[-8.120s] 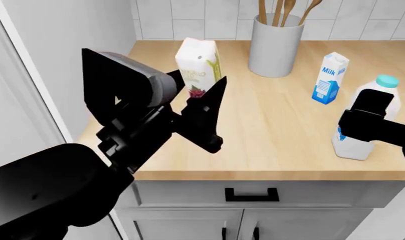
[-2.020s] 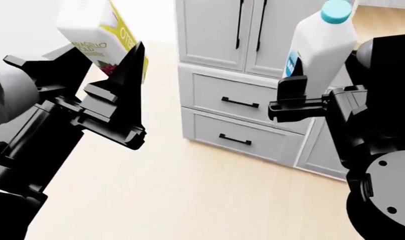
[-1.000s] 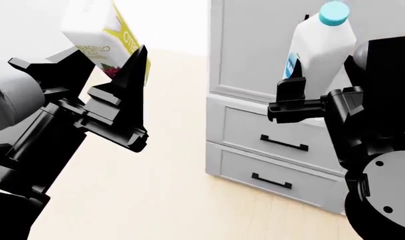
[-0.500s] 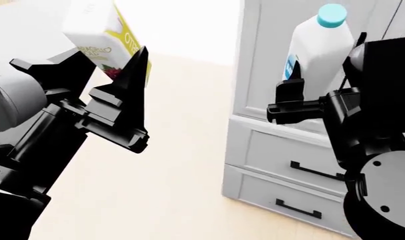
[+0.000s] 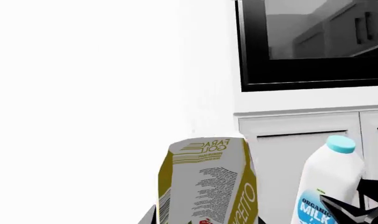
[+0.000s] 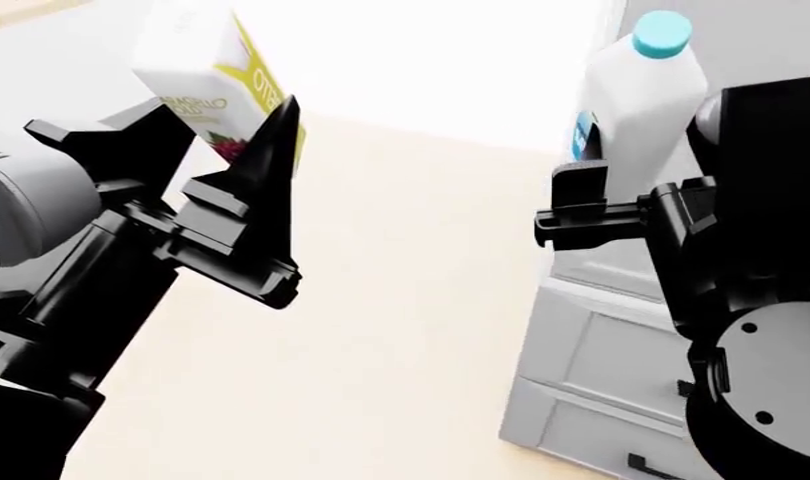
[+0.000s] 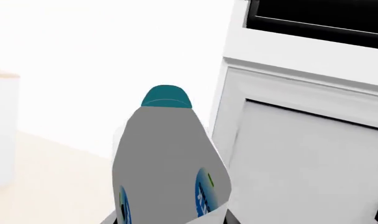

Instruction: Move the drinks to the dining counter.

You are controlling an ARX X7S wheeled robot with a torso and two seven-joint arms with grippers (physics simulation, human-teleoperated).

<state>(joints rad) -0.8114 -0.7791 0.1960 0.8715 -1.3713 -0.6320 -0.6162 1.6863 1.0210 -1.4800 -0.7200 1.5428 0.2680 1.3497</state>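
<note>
Left tool: clamped on raspberry carton, held aloft, tilted, above pale floor. Right tool: clamped on white bottle with teal cap, upright, held aloft before grey drawer cabinet. Dark oven window above cabinet doors, left wrist view.
</note>
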